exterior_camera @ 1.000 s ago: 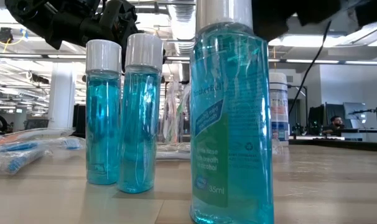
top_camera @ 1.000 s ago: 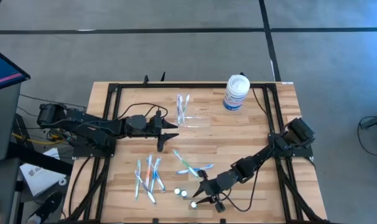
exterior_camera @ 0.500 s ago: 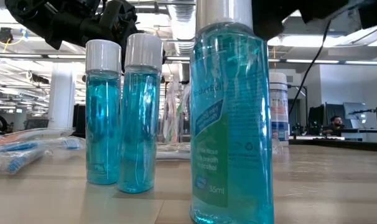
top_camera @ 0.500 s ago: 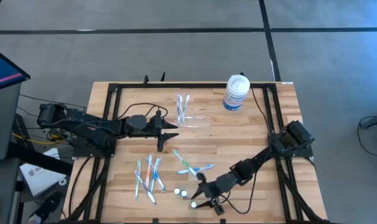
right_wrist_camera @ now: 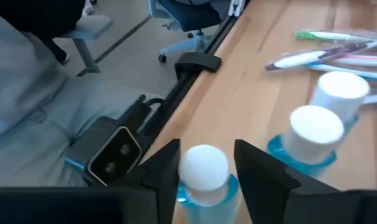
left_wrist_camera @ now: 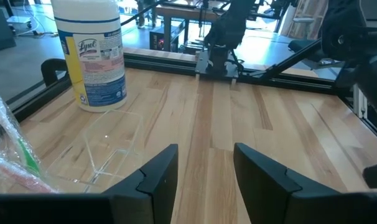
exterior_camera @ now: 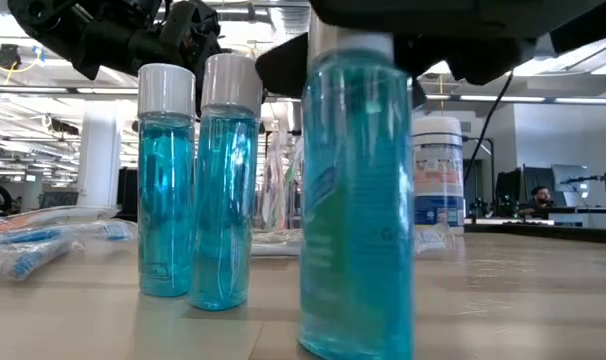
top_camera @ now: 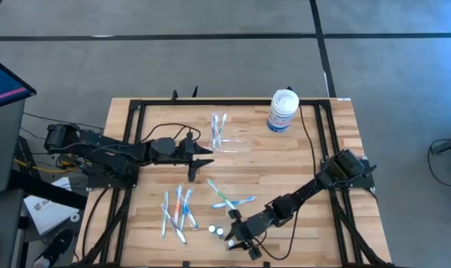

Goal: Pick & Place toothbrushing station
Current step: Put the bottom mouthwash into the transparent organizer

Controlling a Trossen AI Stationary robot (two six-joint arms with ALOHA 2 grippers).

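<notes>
The organizer was a small box of clear, colourless plastic, hard to pick out against the wood from above; it sat toward the far middle of the table, just beside a clear bag of toothbrushes. In the left wrist view the organizer showed only as faint edges and thin upright walls, with the wood grain plain through it, and it stood near the white jar with the blue label.

The left gripper hung close to the organizer on the near side, its jaws spread and holding nothing; both dark fingers framed bare wood just short of the organizer.

The right gripper was at the near edge of the table, at the nearest of three blue bottles. From the right wrist, that bottle's white cap sat between the two fingers, with the jaws spread on either side of it; whether they touched the bottle could not be told. In the low view the bottle stood tilted slightly under the gripper, and two more bottles stood upright beside it. Loose toothbrushes lay on the wood near the bottles.
</notes>
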